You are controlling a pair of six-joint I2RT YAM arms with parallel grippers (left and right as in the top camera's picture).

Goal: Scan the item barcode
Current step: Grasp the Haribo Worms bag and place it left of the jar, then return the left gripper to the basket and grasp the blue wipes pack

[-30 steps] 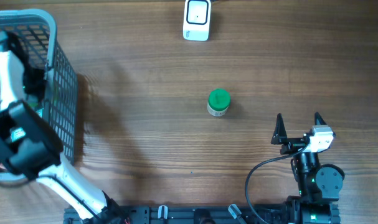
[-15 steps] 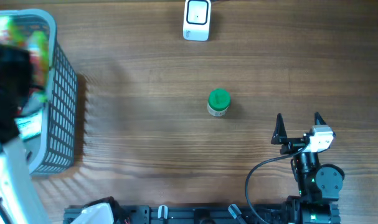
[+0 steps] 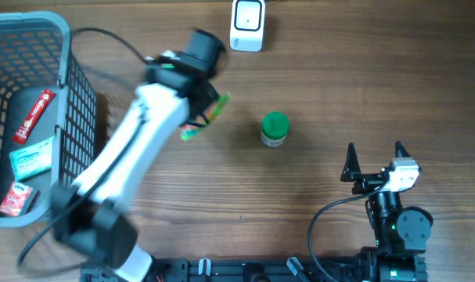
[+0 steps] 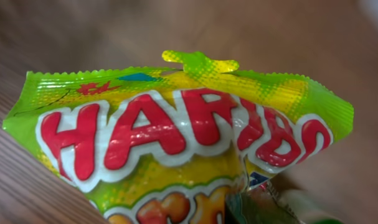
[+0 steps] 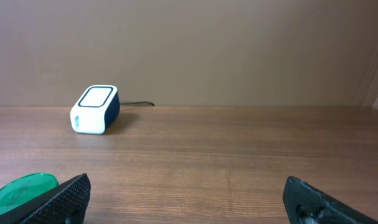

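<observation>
A green and yellow Haribo candy bag [image 3: 207,114] hangs over the table between the basket and the green-lidded jar [image 3: 275,128], below and left of the white barcode scanner [image 3: 247,25]. My left gripper [image 3: 195,103] is shut on the bag. The left wrist view is filled by the bag [image 4: 176,143], its printed front facing the camera; no barcode shows. My right gripper [image 3: 374,160] rests open near the front right, with nothing between its fingers. From the right wrist the scanner [image 5: 95,109] stands far left and the jar lid [image 5: 23,190] sits at the bottom left.
A grey wire basket [image 3: 65,47] stands at the far left and holds a red packet [image 3: 34,115] and other small packets. The scanner's cable runs off the back edge. Bare wood lies between the jar and the right gripper.
The left arm has swung out of the basket and to the right, carrying the candy bag over the table. The right arm has not moved.
</observation>
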